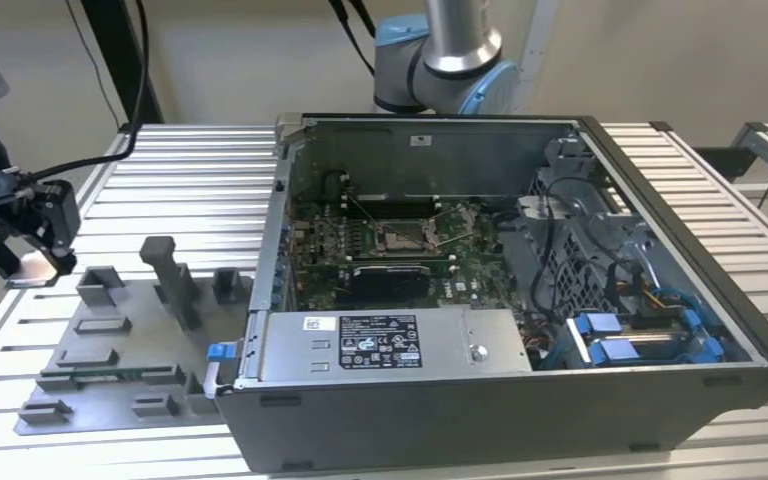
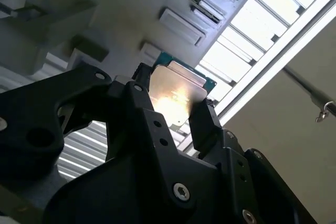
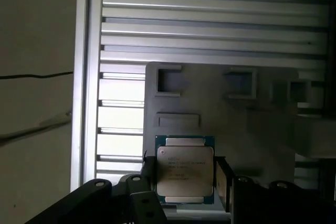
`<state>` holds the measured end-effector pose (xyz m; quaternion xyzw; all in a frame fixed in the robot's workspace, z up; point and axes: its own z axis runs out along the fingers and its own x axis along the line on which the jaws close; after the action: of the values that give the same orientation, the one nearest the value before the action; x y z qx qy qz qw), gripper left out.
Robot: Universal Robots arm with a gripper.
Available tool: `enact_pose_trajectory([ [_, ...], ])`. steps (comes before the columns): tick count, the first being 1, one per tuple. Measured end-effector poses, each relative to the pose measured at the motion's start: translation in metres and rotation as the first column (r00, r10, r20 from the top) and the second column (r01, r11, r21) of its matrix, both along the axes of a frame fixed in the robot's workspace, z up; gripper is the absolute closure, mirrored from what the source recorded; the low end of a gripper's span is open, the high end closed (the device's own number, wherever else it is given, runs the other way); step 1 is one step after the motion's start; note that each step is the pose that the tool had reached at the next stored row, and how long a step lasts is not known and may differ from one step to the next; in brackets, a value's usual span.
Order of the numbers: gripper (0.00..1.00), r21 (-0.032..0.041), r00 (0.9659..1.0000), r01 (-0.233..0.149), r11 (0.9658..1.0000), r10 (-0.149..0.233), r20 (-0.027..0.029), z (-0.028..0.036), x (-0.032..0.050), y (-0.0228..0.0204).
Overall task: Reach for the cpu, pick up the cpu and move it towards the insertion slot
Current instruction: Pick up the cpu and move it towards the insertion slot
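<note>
The cpu (image 3: 185, 170) is a thin square chip with a pale metal top, held by its edges between the black fingers of my gripper (image 3: 185, 183). In the second wrist view the cpu (image 2: 176, 90) shows a glaring pale face, with the gripper (image 2: 172, 109) shut on it and the grey fixture plate behind it. In the exterior view my gripper (image 1: 48, 235) hangs over the slatted table at the far left, beside the fixture plate. The insertion slot (image 1: 402, 237), a silvery framed socket with a wire lever, sits on the green board inside the open computer case, well to the right.
A grey fixture plate (image 1: 117, 340) with upright posts and pockets lies between the gripper and the case, and a green memory stick (image 1: 111, 375) rests on it. The case wall (image 1: 275, 230) and a power supply box (image 1: 391, 345) border the board. The arm's base (image 1: 440, 60) stands behind the case.
</note>
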<state>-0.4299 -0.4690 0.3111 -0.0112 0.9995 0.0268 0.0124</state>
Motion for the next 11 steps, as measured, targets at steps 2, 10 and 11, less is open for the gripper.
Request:
enact_pose_trajectory([
  [2, 1.00, -0.0001, 1.0000, 0.000, 1.0000, 0.000, -0.0001, 0.0041, 0.0000, 0.0000],
  [10, 1.00, -0.0001, 1.0000, 0.000, 1.0000, 0.000, -0.0001, 0.0211, 0.0000, 0.0000],
  [11, 1.00, -0.0001, 1.0000, 0.000, 1.0000, 0.000, 0.0000, 0.0239, 0.0000, 0.0000],
])
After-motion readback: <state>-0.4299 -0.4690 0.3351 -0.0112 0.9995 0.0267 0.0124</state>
